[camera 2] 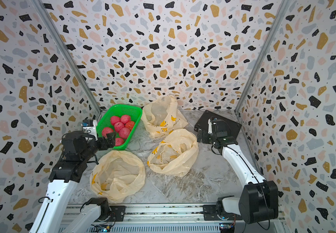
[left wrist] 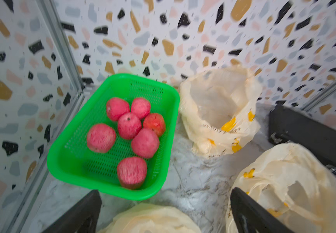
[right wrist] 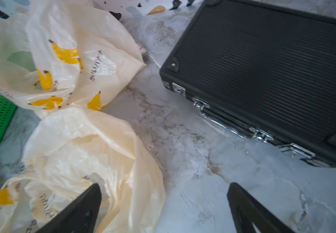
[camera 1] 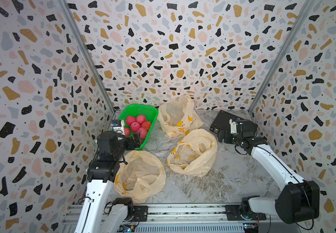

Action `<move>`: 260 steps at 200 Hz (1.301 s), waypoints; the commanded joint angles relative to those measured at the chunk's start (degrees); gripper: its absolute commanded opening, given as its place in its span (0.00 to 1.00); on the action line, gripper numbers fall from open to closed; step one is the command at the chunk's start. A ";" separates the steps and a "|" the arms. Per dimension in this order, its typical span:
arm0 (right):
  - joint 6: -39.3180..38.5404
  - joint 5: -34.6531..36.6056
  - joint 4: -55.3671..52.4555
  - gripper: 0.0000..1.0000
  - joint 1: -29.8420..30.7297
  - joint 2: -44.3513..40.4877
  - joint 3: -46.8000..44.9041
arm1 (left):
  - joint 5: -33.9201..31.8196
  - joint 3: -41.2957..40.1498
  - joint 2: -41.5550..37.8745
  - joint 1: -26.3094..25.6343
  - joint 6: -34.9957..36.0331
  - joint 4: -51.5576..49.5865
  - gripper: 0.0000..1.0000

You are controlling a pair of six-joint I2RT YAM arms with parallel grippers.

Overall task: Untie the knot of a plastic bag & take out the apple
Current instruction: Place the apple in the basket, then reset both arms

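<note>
Marble-look tabletop (camera 1: pixel 229 181) inside terrazzo-print walls (camera 1: pixel 163 50). Far left is a green perforated plastic basket (left wrist: pixel 62 157) with seven red apples (left wrist: pixel 129 125) loose in it, mostly clustered and touching. The front bag (camera 1: pixel 140 175) is cream see-through plastic with yellow banana prints and sits just on the near side of the basket. The back bag (camera 1: pixel 178 116), same type, is by the rear wall. The middle bag (camera 1: pixel 193 153), same type, is further right. All three mouths are open and the film is slack. A black ribbed hard case (right wrist: pixel 264 66) with chrome latches lies flat at far right.

On the left gripper (left wrist: pixel 165 192) the jaws are spread wide with nothing between them, and it hovers between basket and front bag. On the right gripper (right wrist: pixel 164 186) the jaws are also spread wide and grip nothing. It is over the tabletop at the middle bag's edge, near the case's latch side.
</note>
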 commanded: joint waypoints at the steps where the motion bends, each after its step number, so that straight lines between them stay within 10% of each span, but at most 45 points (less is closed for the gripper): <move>1: 2.69 3.90 12.53 0.99 -1.23 -0.39 -4.71 | -6.25 -8.65 -1.02 -0.15 2.71 8.85 0.99; 131: -10.74 12.75 45.89 1.00 -10.62 3.99 -27.14 | -13.36 -29.33 31.12 2.75 3.15 66.16 0.99; 260: -15.12 4.82 67.20 1.00 -11.59 12.13 -34.07 | -9.63 -32.55 35.78 1.96 5.47 75.96 0.99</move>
